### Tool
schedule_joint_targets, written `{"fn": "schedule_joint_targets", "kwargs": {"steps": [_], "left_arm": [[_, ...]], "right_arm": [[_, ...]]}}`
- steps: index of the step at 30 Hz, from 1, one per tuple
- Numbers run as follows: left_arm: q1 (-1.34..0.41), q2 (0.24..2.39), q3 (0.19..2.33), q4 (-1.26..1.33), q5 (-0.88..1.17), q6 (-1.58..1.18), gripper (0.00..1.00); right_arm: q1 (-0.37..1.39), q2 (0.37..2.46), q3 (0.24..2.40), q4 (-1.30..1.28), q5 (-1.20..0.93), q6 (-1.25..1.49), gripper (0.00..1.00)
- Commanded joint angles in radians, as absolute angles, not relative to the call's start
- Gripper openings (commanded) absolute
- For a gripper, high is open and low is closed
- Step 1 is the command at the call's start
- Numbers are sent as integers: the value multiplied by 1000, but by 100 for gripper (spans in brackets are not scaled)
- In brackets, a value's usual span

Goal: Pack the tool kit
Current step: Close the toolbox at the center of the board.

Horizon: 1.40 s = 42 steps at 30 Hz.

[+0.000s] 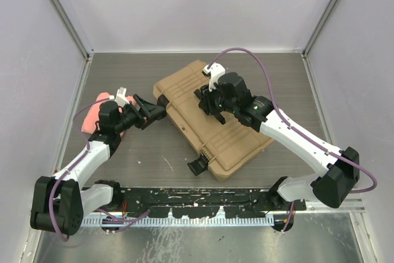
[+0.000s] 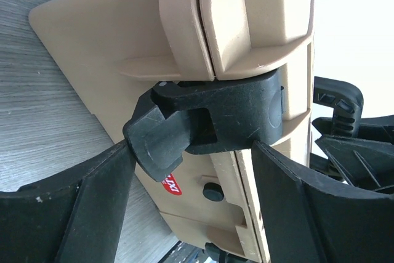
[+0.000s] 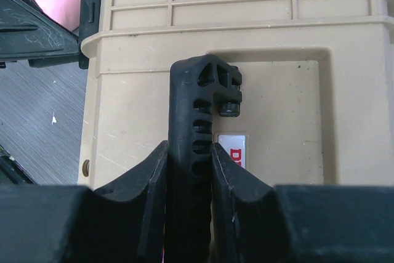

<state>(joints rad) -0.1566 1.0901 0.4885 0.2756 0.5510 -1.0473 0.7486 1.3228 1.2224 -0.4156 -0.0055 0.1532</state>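
The tool kit is a tan ribbed case (image 1: 231, 137) that lies closed and at a slant in the middle of the table. My right gripper (image 3: 189, 152) is shut on the case's black handle (image 3: 197, 103), beside the red label (image 3: 237, 155); from above, this gripper (image 1: 212, 104) is over the lid. My left gripper (image 1: 157, 113) is open at the case's left end. In the left wrist view its fingers (image 2: 92, 207) stand wide on either side of a black latch (image 2: 209, 118). A second black latch (image 1: 198, 165) sticks out at the near side.
A pink folded cloth (image 1: 92, 115) lies under the left arm, by the left wall. Grey walls close in the table on three sides. A black rail (image 1: 197, 204) with the arm bases runs along the near edge.
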Motion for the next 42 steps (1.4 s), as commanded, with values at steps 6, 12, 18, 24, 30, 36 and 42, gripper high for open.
{"fn": "schedule_joint_targets", "kwargs": {"steps": [6,12,18,24,30,36,42], "left_arm": [[-181,1103,466,246,464,-980,80],[-181,1038,463,158,415,-937,87],[-180,982,461,90,373,-911,87],[-181,926,437,105,346,-916,87],[-180,868,424,76,281,-930,87],[-175,850,410,30,215,-953,82],[-169,920,418,72,234,-976,78]], "right_arm": [[788,1315,1221,-321,-153,194,14],[788,1315,1223,-328,-125,194,14],[787,1318,1225,-328,-120,196,14],[787,1318,1223,-328,-114,195,14],[787,1316,1222,-328,-110,195,14],[787,1315,1220,-329,-111,190,14],[787,1319,1222,-330,-120,192,14]]}}
